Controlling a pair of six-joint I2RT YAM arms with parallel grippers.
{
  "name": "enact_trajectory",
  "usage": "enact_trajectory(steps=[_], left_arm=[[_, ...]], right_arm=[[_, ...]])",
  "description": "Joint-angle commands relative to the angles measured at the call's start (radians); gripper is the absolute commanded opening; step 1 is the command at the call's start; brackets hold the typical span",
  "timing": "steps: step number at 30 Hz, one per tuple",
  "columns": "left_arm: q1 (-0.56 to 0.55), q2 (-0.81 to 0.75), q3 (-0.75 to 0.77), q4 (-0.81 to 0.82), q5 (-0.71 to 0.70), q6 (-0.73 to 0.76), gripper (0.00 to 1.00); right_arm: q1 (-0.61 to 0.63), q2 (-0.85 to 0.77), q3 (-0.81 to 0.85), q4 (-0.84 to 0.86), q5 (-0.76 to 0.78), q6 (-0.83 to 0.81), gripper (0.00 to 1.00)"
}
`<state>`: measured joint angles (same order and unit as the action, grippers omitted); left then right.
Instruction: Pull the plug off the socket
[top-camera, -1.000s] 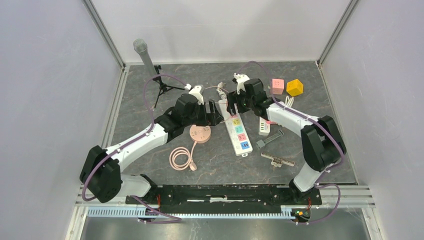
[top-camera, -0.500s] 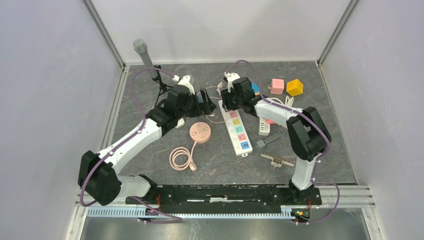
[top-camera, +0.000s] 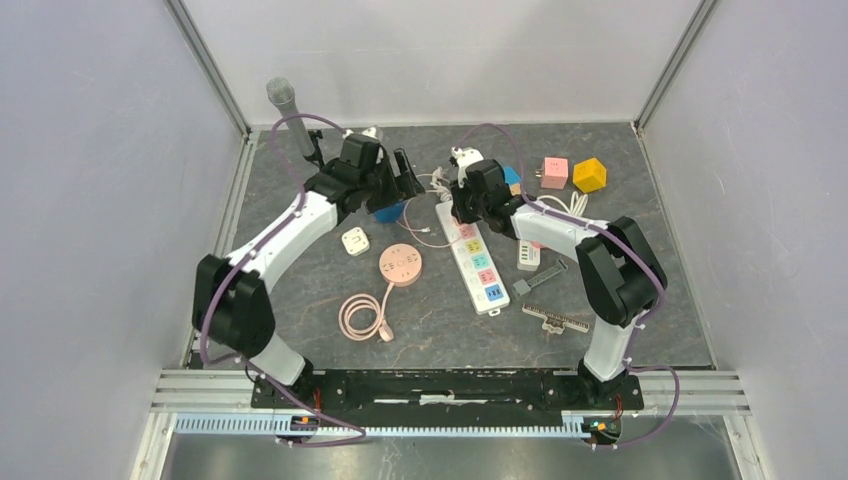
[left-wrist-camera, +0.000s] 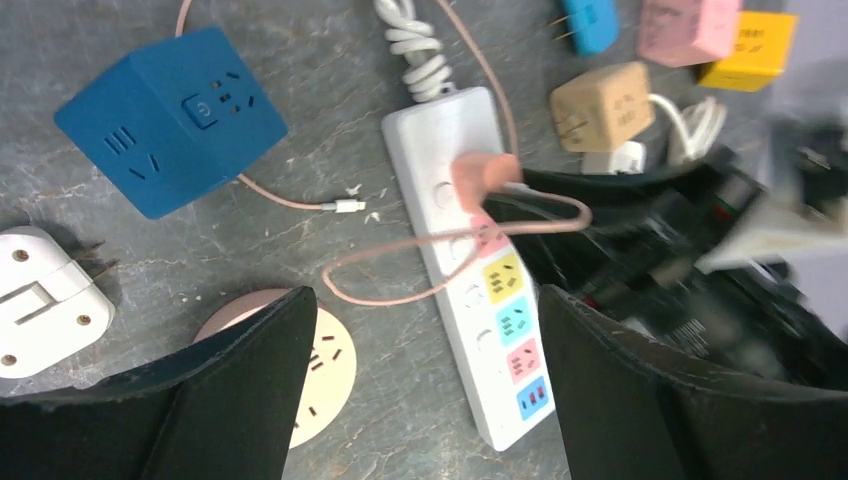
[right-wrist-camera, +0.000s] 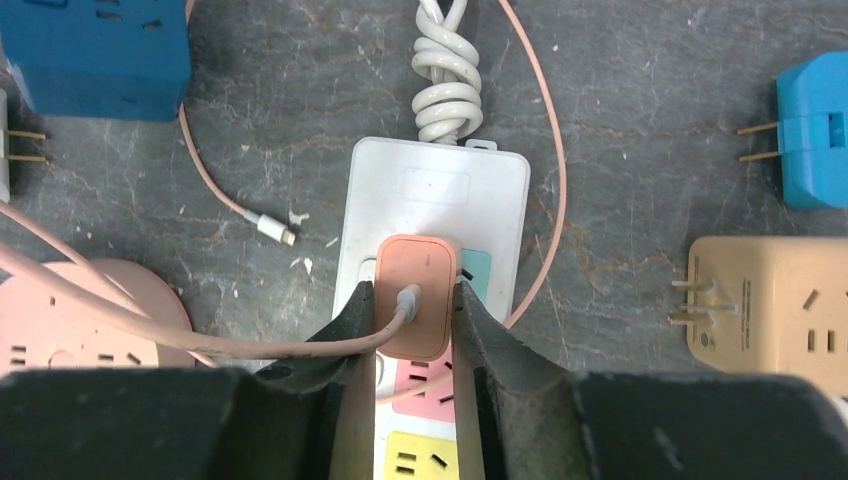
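A salmon-pink plug (right-wrist-camera: 420, 270) sits in the top socket of the white power strip (right-wrist-camera: 440, 190), and its pink cable trails left. My right gripper (right-wrist-camera: 414, 297) is shut on this plug, one finger pressed against each side. From above, the right gripper (top-camera: 462, 207) covers the strip's (top-camera: 480, 268) far end and hides the plug. My left gripper (top-camera: 402, 176) hovers open to the left of it, holding nothing. Its wrist view shows the plug (left-wrist-camera: 483, 178) and the strip (left-wrist-camera: 440, 130) ahead of the left gripper (left-wrist-camera: 423, 300).
A blue cube socket (left-wrist-camera: 170, 115), a white adapter (top-camera: 355, 240) and a round pink socket (top-camera: 400, 265) with its coiled cable lie left of the strip. A microphone on a tripod (top-camera: 290, 115) stands at the back left. A tan cube (right-wrist-camera: 770, 300), blue adapter (right-wrist-camera: 815, 130), pink cube (top-camera: 555, 170) and yellow cube (top-camera: 589, 175) lie to the right.
My right gripper has closed onto the plug. The left arm has swung back and to the left, away from the strip, uncovering the blue cube and white adapter.
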<state>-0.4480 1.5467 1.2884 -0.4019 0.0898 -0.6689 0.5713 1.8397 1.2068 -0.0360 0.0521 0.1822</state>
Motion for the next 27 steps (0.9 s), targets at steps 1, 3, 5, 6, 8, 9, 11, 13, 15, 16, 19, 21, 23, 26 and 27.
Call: enact_trajectory(steps=[1, 3, 5, 6, 8, 9, 11, 13, 15, 16, 19, 21, 23, 26, 27], left_arm=[[0.009, 0.11, 0.107, -0.128, 0.003, -0.061, 0.86], [0.023, 0.157, 0.138, -0.155, -0.004, -0.082, 0.84], [0.039, 0.196, 0.159, -0.153, 0.008, -0.099, 0.83], [0.041, 0.221, 0.171, -0.15, 0.02, -0.1, 0.82], [0.042, 0.272, 0.205, -0.149, 0.065, -0.09, 0.8], [0.042, 0.296, 0.216, -0.141, 0.101, -0.08, 0.77], [0.039, 0.348, 0.231, -0.122, 0.161, -0.076, 0.69], [0.035, 0.394, 0.233, -0.103, 0.202, -0.087, 0.62], [0.032, 0.428, 0.234, -0.094, 0.22, -0.092, 0.58], [0.032, 0.44, 0.237, -0.089, 0.227, -0.09, 0.57], [0.032, 0.476, 0.261, -0.089, 0.236, -0.064, 0.56], [0.031, 0.504, 0.287, -0.102, 0.254, -0.054, 0.56], [0.031, 0.527, 0.304, -0.103, 0.276, -0.055, 0.58], [0.028, 0.554, 0.32, -0.099, 0.306, -0.069, 0.6], [0.024, 0.562, 0.322, -0.092, 0.314, -0.076, 0.6]], right_arm=[[0.015, -0.081, -0.062, -0.019, 0.017, -0.018, 0.13], [0.016, -0.096, -0.08, -0.019, 0.024, -0.021, 0.13], [0.016, -0.099, -0.088, -0.021, 0.03, -0.022, 0.17], [0.016, -0.096, -0.089, -0.024, 0.03, -0.022, 0.24], [0.016, -0.088, -0.087, -0.025, 0.018, -0.024, 0.45], [0.016, -0.084, -0.083, -0.028, 0.014, -0.024, 0.5], [0.016, -0.072, -0.074, -0.027, 0.01, -0.016, 0.57], [0.015, -0.057, -0.061, -0.024, 0.007, -0.007, 0.6], [0.016, -0.04, -0.041, -0.025, 0.008, -0.002, 0.6], [0.017, -0.033, -0.035, -0.025, 0.008, 0.0, 0.6], [0.02, -0.013, -0.015, -0.026, 0.009, 0.003, 0.58], [0.025, -0.001, -0.001, -0.029, 0.011, 0.008, 0.54], [0.031, 0.004, 0.003, -0.03, 0.023, 0.016, 0.49], [0.036, 0.006, 0.005, -0.025, 0.036, 0.03, 0.4], [0.038, 0.007, 0.007, -0.026, 0.041, 0.032, 0.38]])
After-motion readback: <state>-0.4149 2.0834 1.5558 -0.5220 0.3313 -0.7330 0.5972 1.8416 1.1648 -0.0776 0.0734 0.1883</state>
